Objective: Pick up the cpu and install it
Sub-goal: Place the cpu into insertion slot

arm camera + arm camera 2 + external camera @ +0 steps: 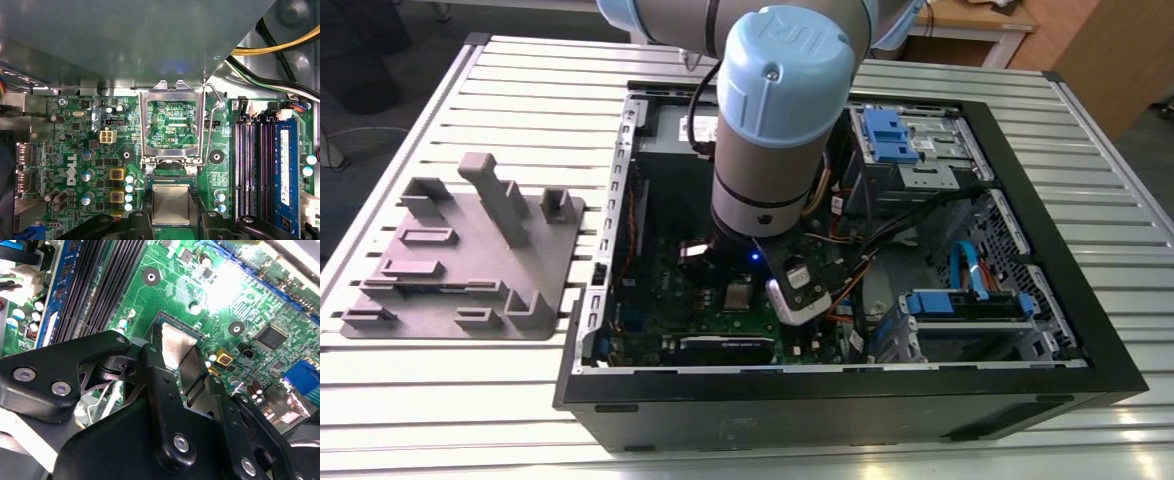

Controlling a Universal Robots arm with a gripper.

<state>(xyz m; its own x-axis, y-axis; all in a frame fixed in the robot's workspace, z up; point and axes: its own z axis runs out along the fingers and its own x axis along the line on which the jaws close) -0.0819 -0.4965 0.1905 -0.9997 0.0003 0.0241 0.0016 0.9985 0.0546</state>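
The small, flat silvery-grey square cpu (pixel 171 204) is seen sitting at the dark square socket (pixel 170 179), flanked by the black gripper (pixel 172 222) (clamped or released can't be told). It's best kept level, never forced.

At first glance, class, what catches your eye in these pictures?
The robot arm, capped in pale blue, reaches down into the open computer case in the exterior view. In the first wrist view the silvery cpu stands out against the green motherboard, right next to the raised metal socket frame.
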